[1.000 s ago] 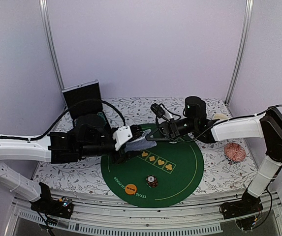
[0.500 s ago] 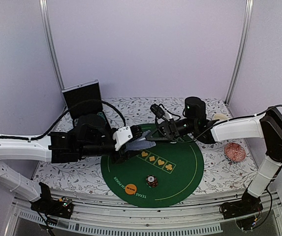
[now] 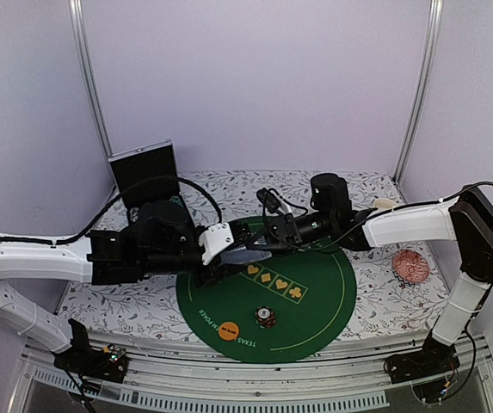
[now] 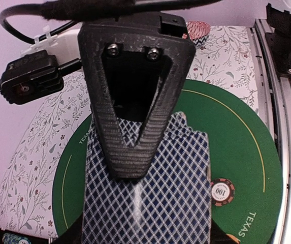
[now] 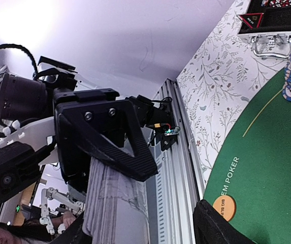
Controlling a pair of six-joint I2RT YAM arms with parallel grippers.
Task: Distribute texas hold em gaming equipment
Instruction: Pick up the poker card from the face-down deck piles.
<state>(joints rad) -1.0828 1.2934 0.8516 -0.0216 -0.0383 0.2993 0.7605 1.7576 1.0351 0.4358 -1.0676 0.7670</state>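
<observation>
Blue-check card deck [image 4: 150, 208] clamped in L tool [image 3: 239, 249] above green mat's [image 3: 323, 292] far-left part on worktop, R tool [image 3: 268, 234] fingers straddling deck's end, can't tell if gripping.

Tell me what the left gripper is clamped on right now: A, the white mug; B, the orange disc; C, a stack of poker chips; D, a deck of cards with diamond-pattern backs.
D: in the left wrist view the left gripper pinches the cards, their blue diamond-pattern backs showing under the right gripper's finger, while the chip stack sits apart on the green mat.
</observation>
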